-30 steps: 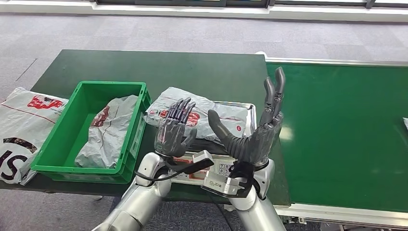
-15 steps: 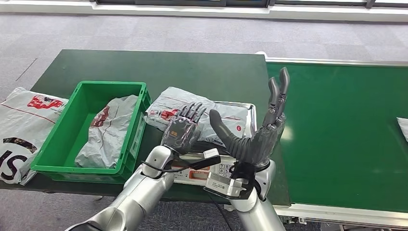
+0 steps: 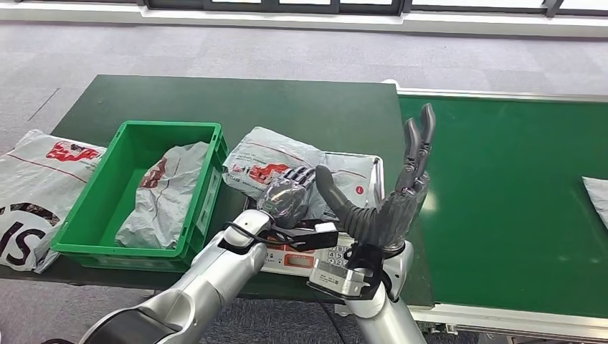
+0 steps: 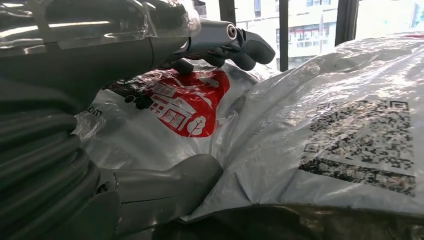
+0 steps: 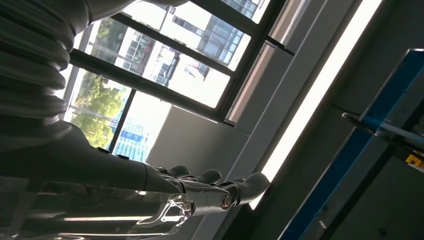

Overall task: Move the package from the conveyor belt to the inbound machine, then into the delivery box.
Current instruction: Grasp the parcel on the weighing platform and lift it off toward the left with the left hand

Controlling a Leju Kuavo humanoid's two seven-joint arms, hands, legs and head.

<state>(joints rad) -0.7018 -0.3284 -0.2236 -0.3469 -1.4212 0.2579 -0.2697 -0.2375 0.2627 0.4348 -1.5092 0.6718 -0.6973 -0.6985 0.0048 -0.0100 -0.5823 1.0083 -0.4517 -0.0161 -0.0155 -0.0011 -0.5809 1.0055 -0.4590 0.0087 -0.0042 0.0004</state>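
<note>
Head view: the left hand [image 3: 287, 197] is lying palm-down on a grey plastic package [image 3: 276, 161], which is resting on the metal tray of the scale [image 3: 373, 175] — the inbound machine — just beside the green box [image 3: 93, 204]. Its fingers are draped over the wrapping; they are not gripping the package. The left wrist view is showing the thumb [image 4: 165, 187] tucked under a fold of the bag and the fingertips [image 4: 250, 47] lying above the red printed logo [image 4: 187, 102], with a black printed code [image 4: 362, 145] nearby on the film.

The right hand [image 3: 391, 197] is standing upright and empty beside the scale — fingers extended and pointing up, thumb spread wide toward the left hand. It is touching nothing.

A second package [image 3: 161, 197] is lying inside the green box. Another bag [image 3: 32, 183] is hanging over the dark table's [image 3: 215, 97] left end. On the green conveyor belt [image 3: 502, 193], a further bag [image 3: 596, 197] is showing at the right edge.
</note>
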